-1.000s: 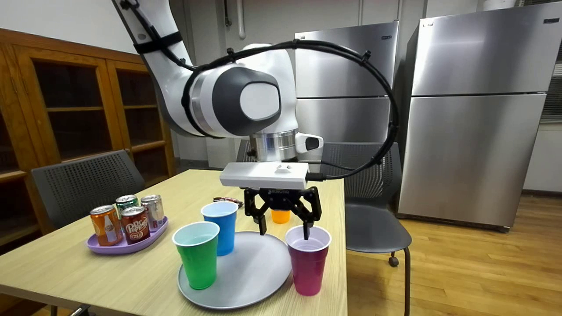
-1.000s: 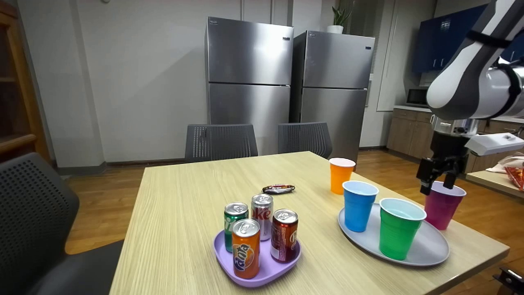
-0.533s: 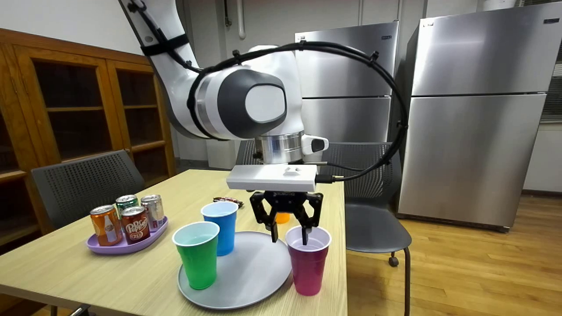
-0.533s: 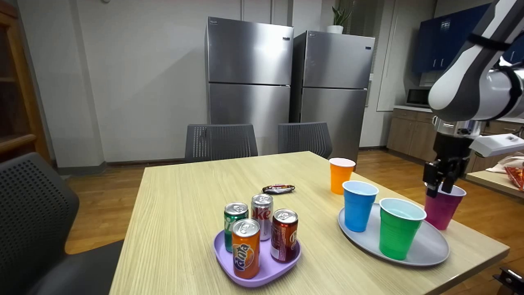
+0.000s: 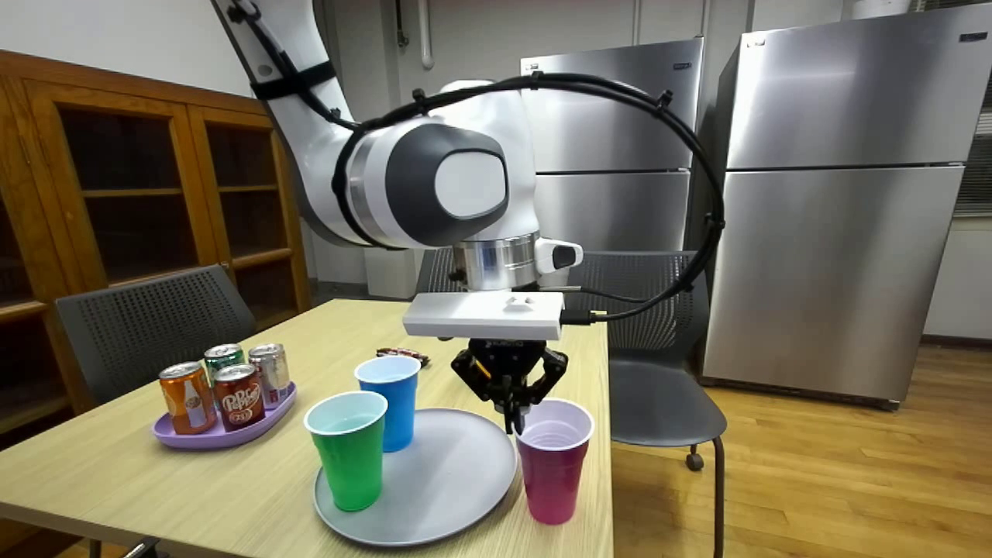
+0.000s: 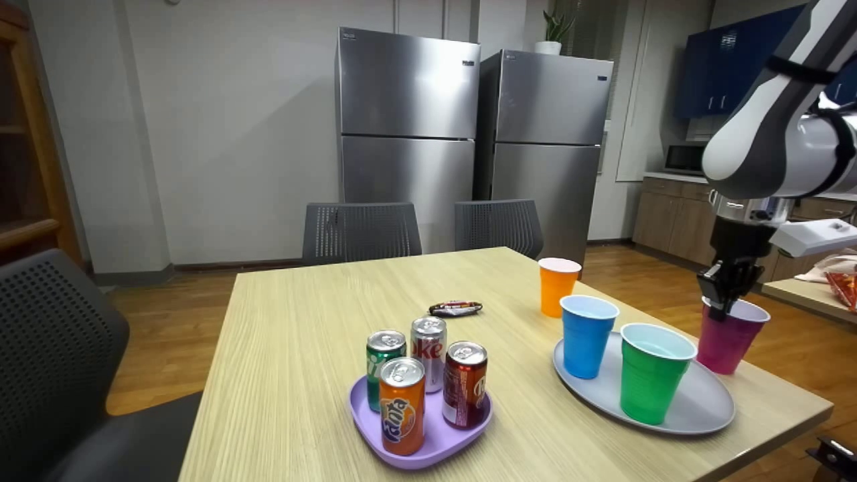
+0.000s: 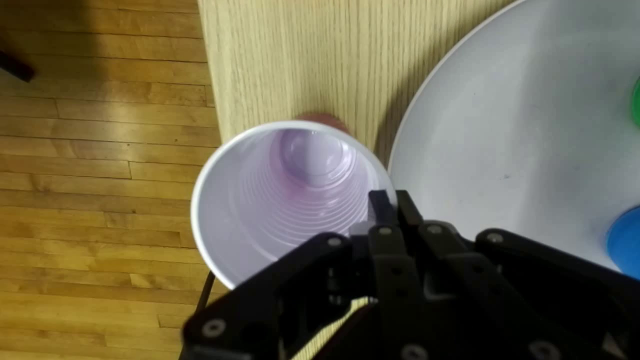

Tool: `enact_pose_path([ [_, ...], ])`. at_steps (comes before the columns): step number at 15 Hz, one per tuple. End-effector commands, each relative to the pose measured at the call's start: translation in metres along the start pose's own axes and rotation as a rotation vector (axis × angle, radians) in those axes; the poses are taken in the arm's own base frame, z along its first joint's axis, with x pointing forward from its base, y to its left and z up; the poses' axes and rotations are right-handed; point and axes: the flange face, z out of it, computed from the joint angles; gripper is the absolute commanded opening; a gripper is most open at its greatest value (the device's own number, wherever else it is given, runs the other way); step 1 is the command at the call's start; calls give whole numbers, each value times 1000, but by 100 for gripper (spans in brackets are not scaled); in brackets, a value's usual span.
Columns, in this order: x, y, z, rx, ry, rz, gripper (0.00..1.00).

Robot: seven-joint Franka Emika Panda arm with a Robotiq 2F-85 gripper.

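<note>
My gripper (image 5: 513, 422) is shut on the near-plate side of the magenta cup's rim. In the wrist view one fingertip (image 7: 382, 205) is inside the magenta cup (image 7: 240, 200) and the other lies outside its wall. The cup, white inside, stands upright on the table beside the grey plate (image 5: 442, 504), close to the table's edge. On that plate stand a green cup (image 5: 353, 461) and a blue cup (image 5: 397, 411), both apart from the gripper. In an exterior view the gripper (image 6: 718, 314) covers part of the magenta cup's (image 6: 726, 345) rim.
An orange cup (image 6: 559, 294) stands farther back on the table. A purple tray (image 6: 442, 452) holds several soda cans, with a wrapped snack (image 6: 455, 308) behind it. Dark chairs (image 5: 651, 387) surround the table, whose edge (image 7: 212, 95) runs close to the magenta cup.
My gripper came down and a little toward the magenta cup, and its jaws went from open to shut on the rim. The cup shifted slightly away from the plate.
</note>
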Motion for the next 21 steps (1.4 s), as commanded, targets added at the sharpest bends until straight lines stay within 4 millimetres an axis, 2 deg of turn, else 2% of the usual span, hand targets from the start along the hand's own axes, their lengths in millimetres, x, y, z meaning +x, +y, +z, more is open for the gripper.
enact_pose_path([
  [1,3,7,0,-19,9,-25,1],
  [6,5,9,-14,-30,18,-53,1],
  [12,10,-7,-30,-58,29,-154,1],
  [21,13,-59,-46,-43,45,-269,1],
])
